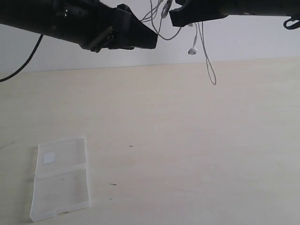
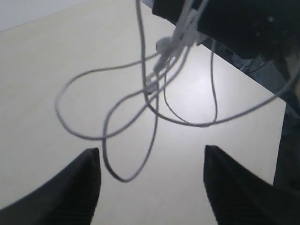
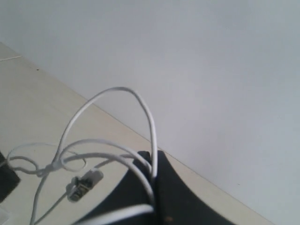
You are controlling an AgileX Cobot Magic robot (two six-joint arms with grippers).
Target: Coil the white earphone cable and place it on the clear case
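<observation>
**Cable Aloft, Case Bare Below**

Exterior view: the right gripper [image 1: 174, 18] holds the white earphone cable [image 1: 208, 61] high over the tabletop [image 1: 197, 140]. Its jaws are pinched shut on the wire, so the loops and an earbud [image 1: 192, 50] dangle free. The left gripper [image 1: 152, 40] faces it, close to the strands. The clear case [image 1: 61, 185] lies flat at the near left, well apart from both, with nothing on it.

Left wrist view: the left jaws stand wide apart and grip nothing. The wire hangs in loose, tangled loops just ahead of them, probably offered up so this arm can gather a coil.

Right wrist view: the closed jaws clamp several strands together. The plug [image 3: 86, 180] hangs beside them.
</observation>
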